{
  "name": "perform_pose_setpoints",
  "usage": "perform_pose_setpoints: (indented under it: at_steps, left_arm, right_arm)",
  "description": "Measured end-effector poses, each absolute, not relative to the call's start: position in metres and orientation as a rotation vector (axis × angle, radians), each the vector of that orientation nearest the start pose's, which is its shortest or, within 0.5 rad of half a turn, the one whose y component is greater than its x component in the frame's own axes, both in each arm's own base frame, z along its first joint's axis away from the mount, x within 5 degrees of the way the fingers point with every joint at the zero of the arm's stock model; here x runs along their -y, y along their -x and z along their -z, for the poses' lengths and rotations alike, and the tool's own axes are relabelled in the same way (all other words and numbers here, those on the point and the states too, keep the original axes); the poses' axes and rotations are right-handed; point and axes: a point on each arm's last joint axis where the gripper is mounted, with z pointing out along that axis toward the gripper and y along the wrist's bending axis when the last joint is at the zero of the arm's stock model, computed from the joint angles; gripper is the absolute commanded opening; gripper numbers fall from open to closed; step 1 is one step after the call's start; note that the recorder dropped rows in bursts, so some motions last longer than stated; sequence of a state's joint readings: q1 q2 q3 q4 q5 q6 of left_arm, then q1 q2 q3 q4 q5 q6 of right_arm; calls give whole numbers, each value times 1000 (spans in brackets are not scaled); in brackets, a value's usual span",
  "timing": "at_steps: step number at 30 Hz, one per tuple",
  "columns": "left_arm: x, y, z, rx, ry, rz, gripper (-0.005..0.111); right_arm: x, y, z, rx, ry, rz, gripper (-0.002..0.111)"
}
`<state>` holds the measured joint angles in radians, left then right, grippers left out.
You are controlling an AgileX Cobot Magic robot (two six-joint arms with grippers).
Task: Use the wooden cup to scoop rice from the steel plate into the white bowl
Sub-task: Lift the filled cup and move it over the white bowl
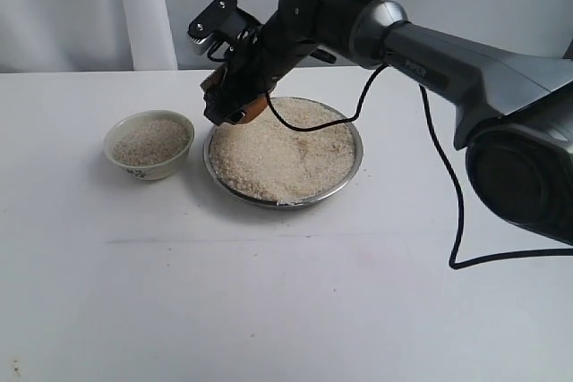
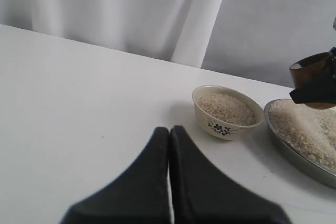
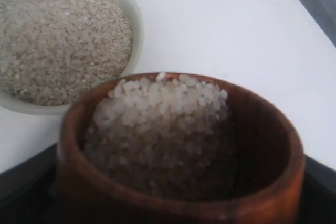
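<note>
The wooden cup (image 1: 259, 107) hangs just left of centre in the exterior view, over the upper-left rim of the steel plate (image 1: 358, 155), lifted clear of the heap. The right wrist view shows rice (image 3: 157, 129) banked against one side of the cup's dark inside. The right tool (image 1: 235, 87) is grasping the cup, its black fingers clamped on the outer wall, and the arm slants in from the upper right.

The plate's own rice (image 1: 286, 154) fills it nearly rim to rim. The white bowl (image 1: 152, 167) sits just beside the plate on its left, a narrow gap between them, already holding rice to near its brim.

A black cable (image 1: 452, 212) loops over the plate's far side and trails down the right. Wide white counter (image 1: 269, 301) stretches across the lower frame and the left. The left tool (image 2: 169, 132) is clenched on nothing, high over the counter, well apart from the bowl.
</note>
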<state>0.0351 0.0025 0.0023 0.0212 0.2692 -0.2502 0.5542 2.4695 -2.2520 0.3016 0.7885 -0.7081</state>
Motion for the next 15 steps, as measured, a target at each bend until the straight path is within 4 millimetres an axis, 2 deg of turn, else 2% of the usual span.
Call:
perform_pose_setpoints:
  at_steps: [5, 10, 15]
  left_arm:
    - [-2, -55, -188, -1744, 236, 137, 0]
    - [-2, -55, -188, -1744, 236, 137, 0]
    - [-2, -55, -188, -1744, 236, 137, 0]
  right_arm:
    - [-317, -452, -188, -2060, 1358, -259, 0]
    - [-329, -439, -185, -2035, 1481, -237, 0]
    - [-352, -423, -186, -1955, 1546, -219, 0]
